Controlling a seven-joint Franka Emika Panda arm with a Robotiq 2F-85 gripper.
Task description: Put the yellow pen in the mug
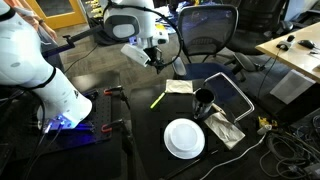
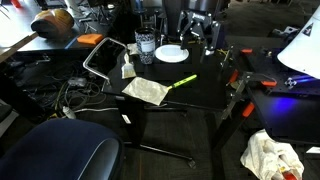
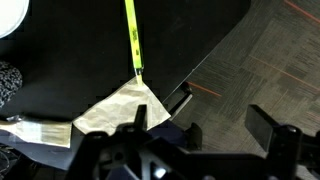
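Note:
The yellow pen (image 1: 157,100) lies flat on the black table (image 1: 150,140), near its edge, with one end at a crumpled napkin (image 1: 178,87). It also shows in an exterior view (image 2: 184,81) and in the wrist view (image 3: 131,35). The black mug (image 1: 203,100) stands upright beside the white plate (image 1: 184,138); both show in an exterior view too, the mug (image 2: 146,46) and the plate (image 2: 170,52). My gripper (image 1: 150,55) is open and empty. It hangs in the air beyond the table's edge, apart from the pen. In the wrist view the jaws (image 3: 210,125) are over the carpet.
A bent grey metal handle (image 1: 228,90) lies behind the mug. A second crumpled wrapper (image 1: 225,128) lies beside the plate. An office chair (image 1: 210,35) stands past the table. Cables (image 2: 70,95) lie beside the table on the floor.

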